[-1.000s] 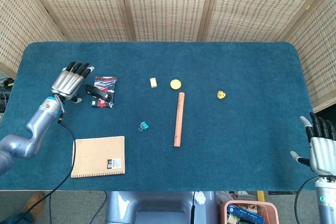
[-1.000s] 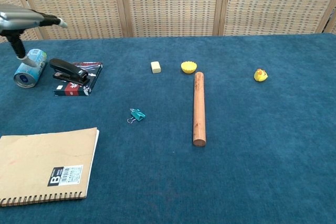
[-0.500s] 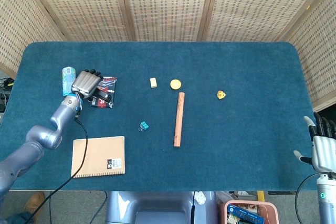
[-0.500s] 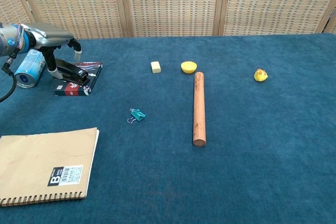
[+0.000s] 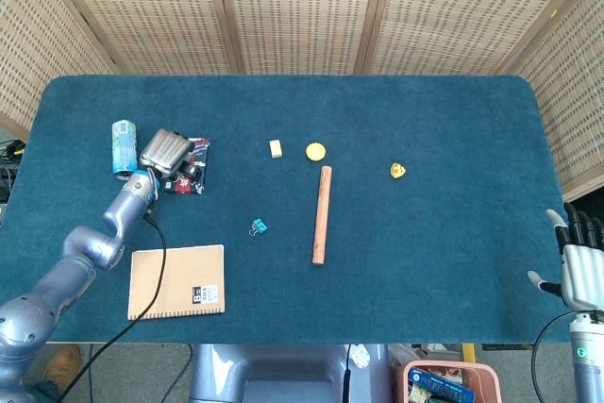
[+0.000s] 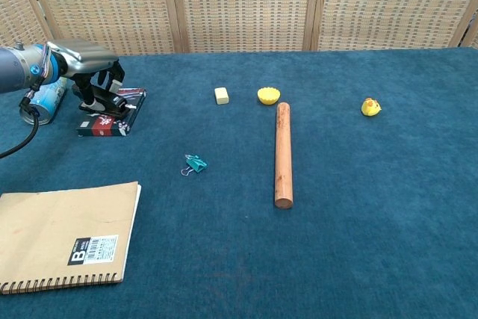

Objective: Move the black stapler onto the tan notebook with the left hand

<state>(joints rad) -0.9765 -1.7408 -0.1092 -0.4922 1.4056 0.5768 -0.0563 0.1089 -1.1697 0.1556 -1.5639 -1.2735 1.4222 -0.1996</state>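
One left hand point(image 6: 93, 65) curls its fingers down around the black stapler point(image 6: 110, 100), far left on the table point(image 6: 336, 244). Likely rigid, weighty, smooth; grip mid-body. Tan notebook point(image 6: 63, 233) lies nearer.

Blue carpeted table point(image 5: 453, 261). Drink can point(image 5: 124, 147) lying at far left. Red-black packet point(image 6: 112, 121) near it. Cream eraser point(image 5: 276, 148), yellow cup point(image 5: 315, 151), wooden rod point(image 5: 322, 214), teal binder clip point(image 5: 258, 226), yellow duck point(image 5: 398, 171) spread across the middle.

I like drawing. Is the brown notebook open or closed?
Closed. The tan notebook lies flat on the table with its plain cover and a small label facing up; no inside pages show.
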